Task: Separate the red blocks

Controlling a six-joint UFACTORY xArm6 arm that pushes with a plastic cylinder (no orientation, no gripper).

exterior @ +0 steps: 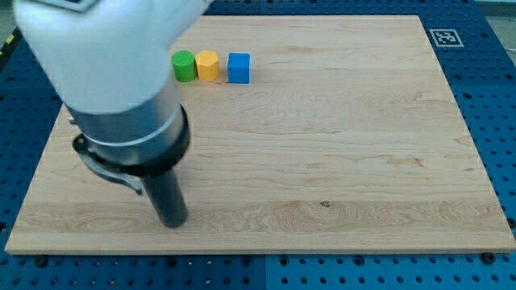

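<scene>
No red block shows anywhere in the camera view; the arm's big white and grey body hides the board's upper left part. My tip [173,222] is the lower end of the dark rod and rests on the wooden board [322,161] near its bottom left. A green cylinder [185,66], a yellow block [208,66] and a blue cube [239,68] stand in a row near the view's top, far above my tip.
A black and white marker tag [444,37] sits just right of the board's top right corner. A blue perforated table [496,97] surrounds the board.
</scene>
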